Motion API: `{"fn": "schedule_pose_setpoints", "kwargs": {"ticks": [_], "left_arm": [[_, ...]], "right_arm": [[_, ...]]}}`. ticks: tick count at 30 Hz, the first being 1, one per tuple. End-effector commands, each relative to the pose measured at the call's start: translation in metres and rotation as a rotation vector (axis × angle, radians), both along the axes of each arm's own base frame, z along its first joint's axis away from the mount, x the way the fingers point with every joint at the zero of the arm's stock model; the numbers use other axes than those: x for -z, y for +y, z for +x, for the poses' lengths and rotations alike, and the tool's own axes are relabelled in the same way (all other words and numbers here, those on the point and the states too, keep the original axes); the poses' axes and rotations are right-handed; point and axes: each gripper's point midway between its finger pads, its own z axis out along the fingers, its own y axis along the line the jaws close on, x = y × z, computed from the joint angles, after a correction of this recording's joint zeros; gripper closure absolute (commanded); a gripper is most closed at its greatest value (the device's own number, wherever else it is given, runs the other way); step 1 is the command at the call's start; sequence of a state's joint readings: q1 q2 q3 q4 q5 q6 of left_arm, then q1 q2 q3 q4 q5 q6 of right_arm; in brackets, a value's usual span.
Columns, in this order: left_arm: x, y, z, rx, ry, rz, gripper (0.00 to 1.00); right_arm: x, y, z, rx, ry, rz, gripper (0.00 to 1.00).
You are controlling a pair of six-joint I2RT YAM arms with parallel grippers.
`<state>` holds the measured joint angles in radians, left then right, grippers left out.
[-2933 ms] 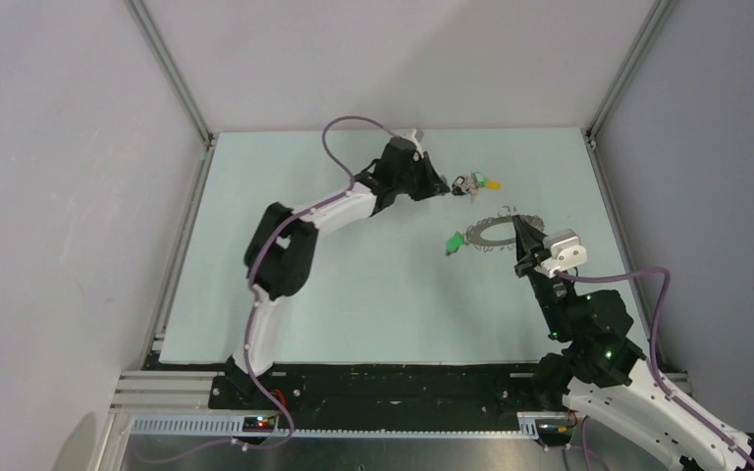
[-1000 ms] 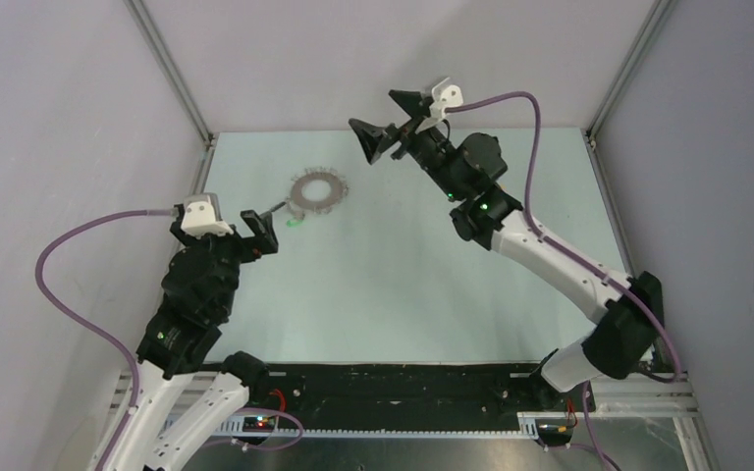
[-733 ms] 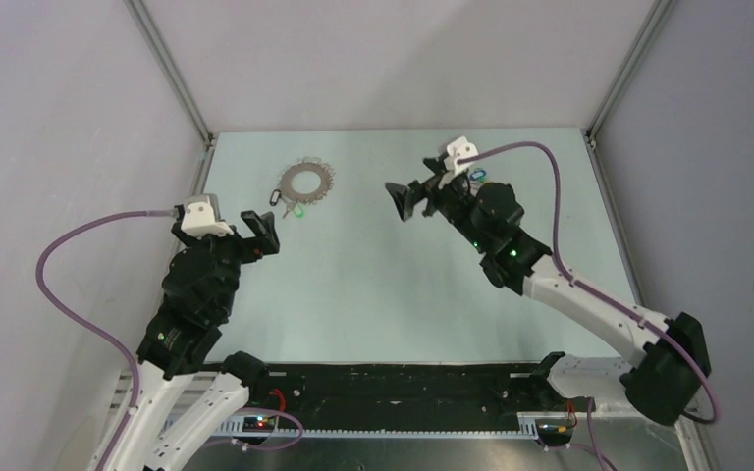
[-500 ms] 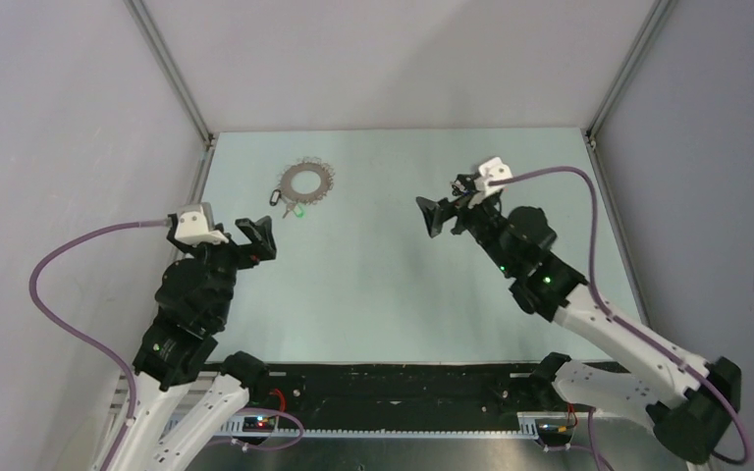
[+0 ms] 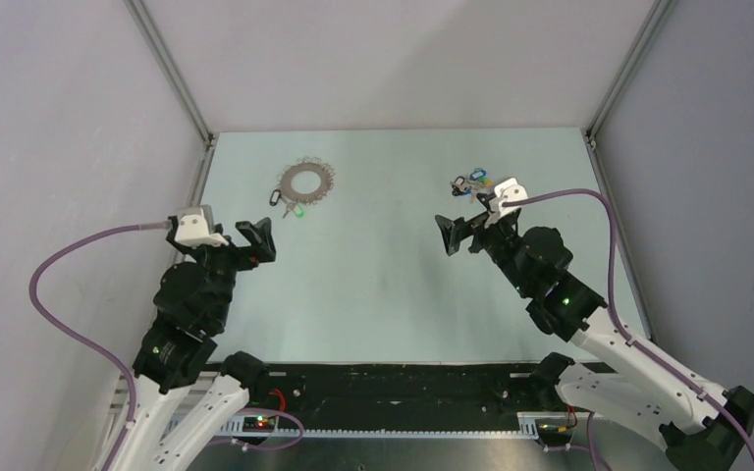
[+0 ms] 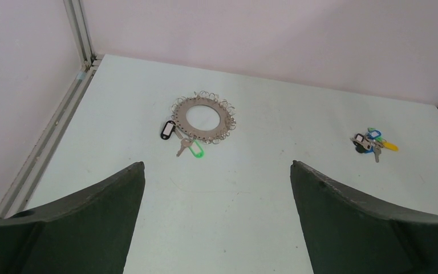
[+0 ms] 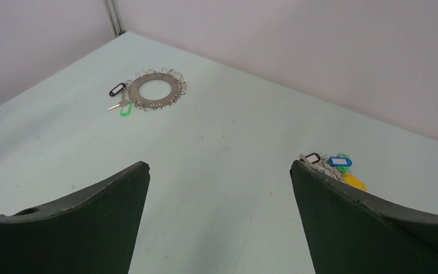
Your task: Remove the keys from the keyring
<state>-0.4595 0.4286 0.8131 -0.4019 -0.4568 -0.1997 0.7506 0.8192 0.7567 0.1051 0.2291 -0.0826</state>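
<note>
The keyring (image 5: pixel 306 183) is a flat silver ring fringed with small loops, lying at the far left of the table. A green-tagged key (image 5: pixel 296 211) and a black tag (image 5: pixel 276 197) hang off its near-left edge. The left wrist view shows the keyring (image 6: pixel 180 120) ahead with the green-tagged key (image 6: pixel 196 150). In the right wrist view the keyring (image 7: pixel 175 88) is far to the left. My left gripper (image 5: pixel 255 234) hovers open, short of the ring, with nothing between its fingers (image 6: pixel 217 163). My right gripper (image 5: pixel 466 228) is open and empty (image 7: pixel 219 163).
A loose clump of keys (image 5: pixel 471 183) with blue, green and yellow tags lies at the far right, just beyond my right gripper, and shows in both wrist views (image 6: pixel 370 142) (image 7: pixel 333 165). Metal frame rails (image 5: pixel 172 74) and walls bound the pale green table (image 5: pixel 373 285).
My right arm has swung back from high over the table's far middle and lowered to the right side, near the loose clump. My left arm swung back to the left side. Both grippers have opened.
</note>
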Motion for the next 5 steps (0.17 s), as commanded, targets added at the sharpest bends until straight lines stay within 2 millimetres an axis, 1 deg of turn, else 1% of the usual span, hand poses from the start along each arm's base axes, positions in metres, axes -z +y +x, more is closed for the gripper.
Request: {"fn": "schedule_pose_setpoints", "kwargs": {"ticks": [1,3,5], "left_arm": [[-0.0048,0.0042,0.0015,-0.021,-0.028,0.009,0.00],[-0.0043,0.0062,0.0015,-0.033,-0.027,0.004,0.00],[-0.0055,0.0031,0.0005,-0.012,-0.032,0.004,0.00]], "right_arm": [[-0.0139,-0.0065,-0.0043,0.008,-0.037,0.019,0.01],[-0.0145,-0.0073,-0.0046,0.008,-0.041,0.014,0.01],[-0.0142,-0.0080,-0.0038,0.015,-0.042,0.010,0.01]]}}
